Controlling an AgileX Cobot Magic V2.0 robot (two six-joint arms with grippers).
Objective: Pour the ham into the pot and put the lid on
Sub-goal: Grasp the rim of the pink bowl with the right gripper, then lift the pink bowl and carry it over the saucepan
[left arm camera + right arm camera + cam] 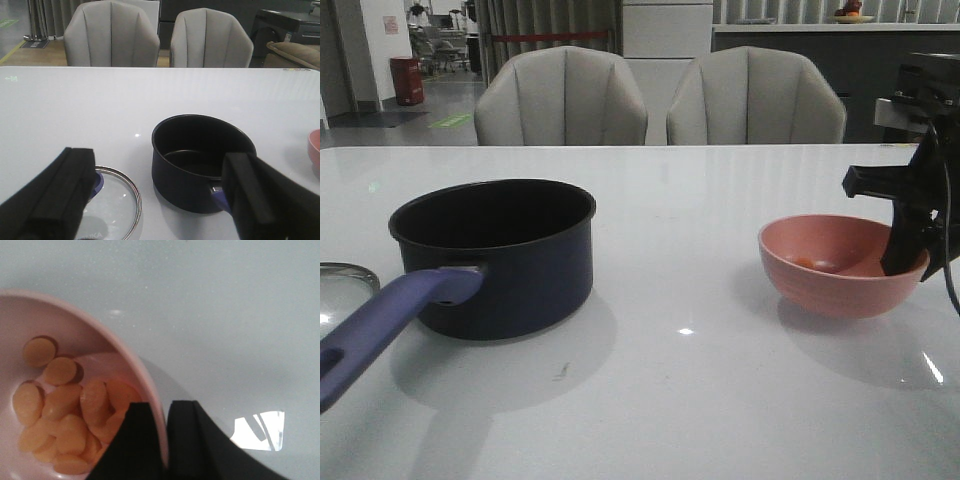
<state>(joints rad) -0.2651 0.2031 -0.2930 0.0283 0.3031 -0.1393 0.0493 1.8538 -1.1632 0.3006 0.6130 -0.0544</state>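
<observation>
Ham (65, 412) lies as a heap of round orange slices in the bottom of the pink bowl (840, 290), and our right gripper (165, 440) has the bowl's rim pinched between its two black fingers (135, 440), one inside the bowl just beside the slices and one outside against the wall. From the front we see only a small orange patch of ham low in the bowl, with the right gripper (905, 250) reaching down onto the rim on the bowl's right side. The bowl sits on the white table (700, 400), well apart from the pot (495, 255), which stands to the left with its black inside bare and its long blue-purple handle (390, 320) pointing toward the near left edge. The lid (112, 202) lies flat on the table just beside the pot, on its left, knob (96, 182) partly hidden behind a finger in the left wrist view; from the front only a sliver of its steel rim (350, 272) shows at the left edge. Our left gripper (155, 200) hangs above the table near the lid and the pot handle, its fingers (55, 200) spread wide and holding nothing. Two grey chairs (560, 100) stand behind the table.
</observation>
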